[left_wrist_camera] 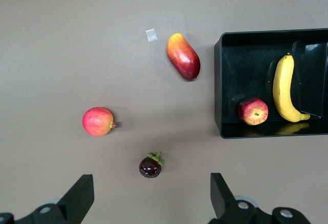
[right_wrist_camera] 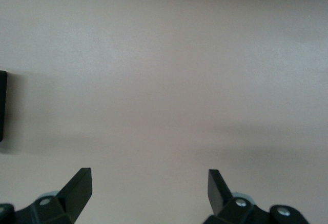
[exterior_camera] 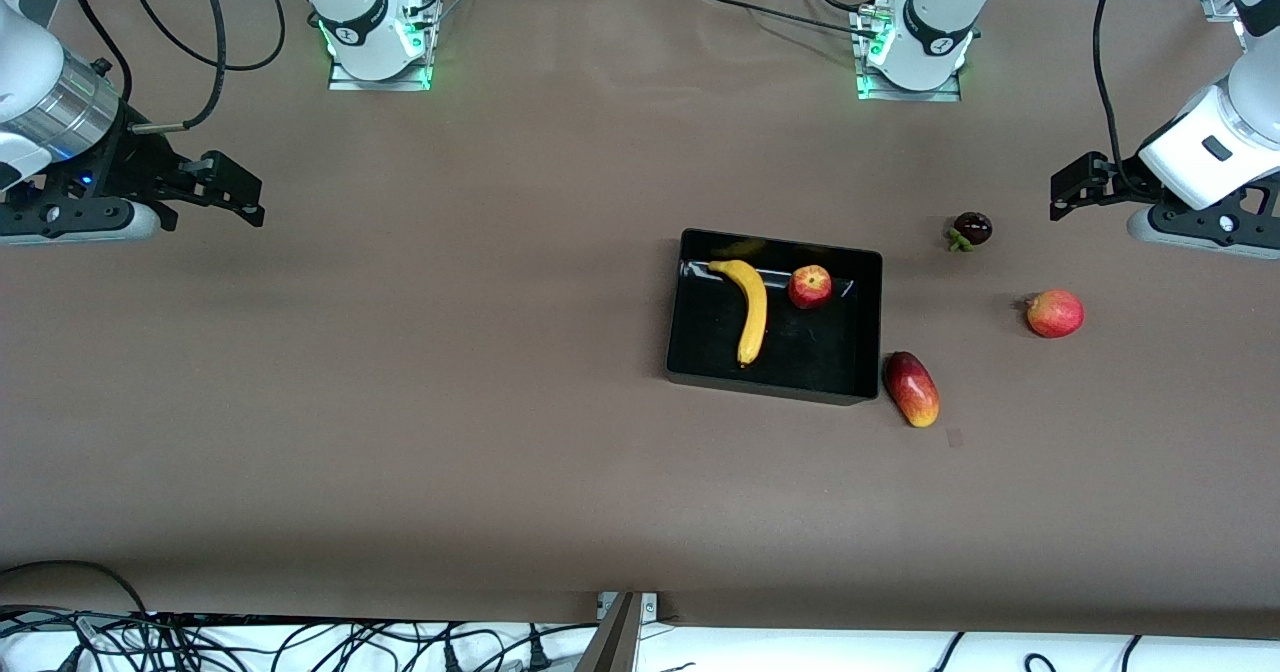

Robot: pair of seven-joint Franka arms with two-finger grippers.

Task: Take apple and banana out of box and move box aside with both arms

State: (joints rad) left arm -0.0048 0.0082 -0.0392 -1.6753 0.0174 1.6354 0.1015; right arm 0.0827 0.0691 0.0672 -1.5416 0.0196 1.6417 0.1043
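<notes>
Brown table (exterior_camera: 400, 402) holds box (exterior_camera: 690, 352), well apart from both spread-fingered grippers.

I see even, soft overhead light across the brown table (exterior_camera: 400, 372), with faint blurred shadows under the raised arms near both ends and a dim band along the edge nearest the front camera. The glossy black box (exterior_camera: 860, 282) throws small white glints and mirrors the banana (exterior_camera: 750, 312) on its wall. My right wrist view looks paler and washed out.
</notes>
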